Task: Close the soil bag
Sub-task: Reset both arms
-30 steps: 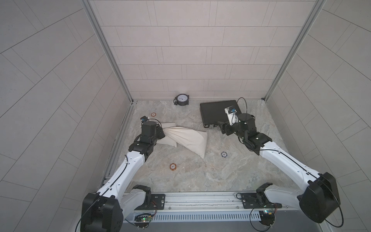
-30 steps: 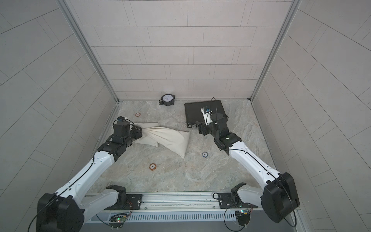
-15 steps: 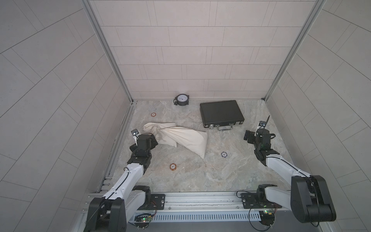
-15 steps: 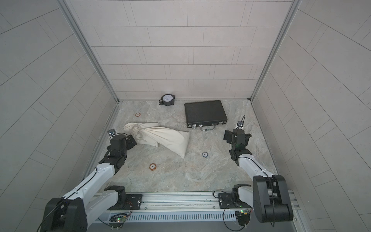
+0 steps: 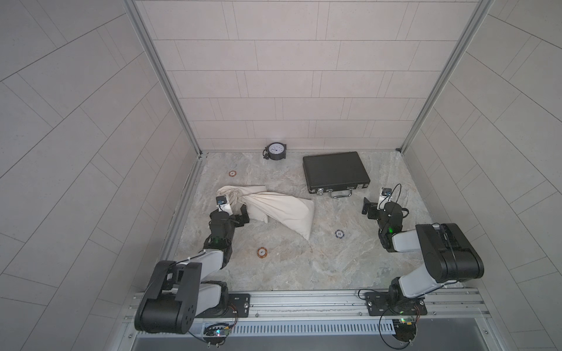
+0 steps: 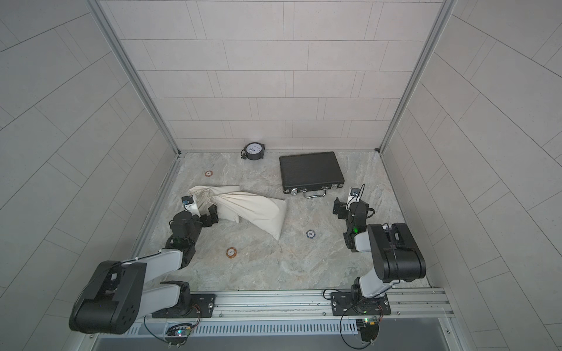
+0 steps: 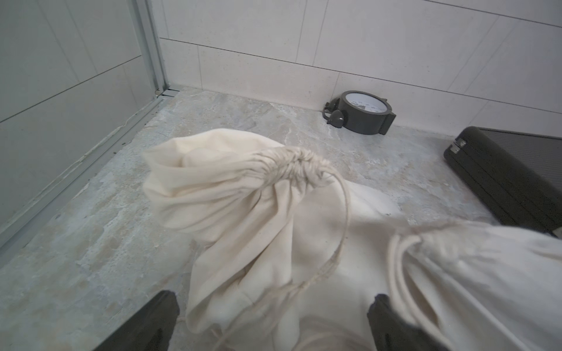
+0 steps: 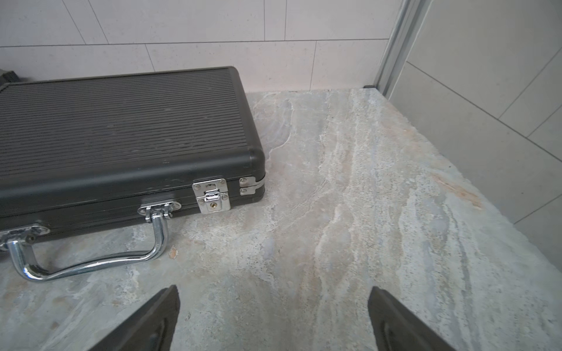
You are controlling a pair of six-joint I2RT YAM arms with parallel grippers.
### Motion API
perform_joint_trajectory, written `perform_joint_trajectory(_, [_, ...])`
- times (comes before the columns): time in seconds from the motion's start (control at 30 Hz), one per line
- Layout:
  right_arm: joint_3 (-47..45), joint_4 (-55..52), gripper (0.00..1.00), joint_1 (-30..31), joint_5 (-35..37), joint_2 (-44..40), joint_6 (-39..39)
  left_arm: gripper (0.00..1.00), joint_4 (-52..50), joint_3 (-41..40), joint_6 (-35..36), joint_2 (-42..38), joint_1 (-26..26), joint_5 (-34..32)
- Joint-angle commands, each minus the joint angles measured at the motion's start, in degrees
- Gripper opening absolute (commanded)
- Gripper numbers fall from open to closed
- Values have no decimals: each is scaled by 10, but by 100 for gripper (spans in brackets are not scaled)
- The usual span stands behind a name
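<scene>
The soil bag is a cream cloth drawstring sack lying on its side, left of the table's middle. In the left wrist view its mouth is puckered tight, and a thin cord loops from it across the cloth. My left gripper is open at the near side of the bag's mouth end, with loose cloth lying between its fingers, unpinched. My right gripper is open over bare table, far right of the bag.
A shut black case with a chrome handle lies at the back right, just ahead of the right gripper. A small clock stands against the back wall. Chips lie on the table: orange, blue, orange.
Both arms have pulled back toward the front rail. The left gripper has let go of the bag's mouth end and opened wide. The right gripper left the case area and opened.
</scene>
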Motion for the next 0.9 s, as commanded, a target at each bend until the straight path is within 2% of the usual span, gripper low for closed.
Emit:
perform_joint_trajectory(0.0, [25, 12, 100, -4, -25, 0, -15, 100, 105, 19, 45, 88, -3, 37])
perform_joint_trajectory(0.07, [36, -17, 100, -5, -27, -5, -13, 100, 101, 61, 66, 152, 0, 85])
perform_joint_trajectory(0.1, [41, -34, 100, -5, -29, -9, -12, 100, 81, 79, 61, 156, 5, 90])
perform_joint_trajectory(0.17, [42, -35, 100, -5, -30, -7, -13, 100, -60, 131, 23, 137, 20, 54])
perform_joint_trajectory(0.23, [44, -37, 100, -5, -29, -8, -13, 100, -22, 138, 13, 158, 33, 58])
perform_joint_trajectory(0.3, [43, -38, 100, -5, -29, -8, -13, 100, -66, 146, 11, 141, 32, 58])
perform_joint_trajectory(0.33, [44, -38, 100, -5, -29, -8, -13, 100, -47, 137, 11, 140, 33, 66])
perform_joint_trajectory(0.43, [44, -38, 100, -5, -29, -8, -14, 100, -72, 149, 20, 141, 33, 84])
perform_joint_trajectory(0.87, [44, -38, 100, -5, -29, -8, -14, 100, -60, 143, 20, 143, 37, 95])
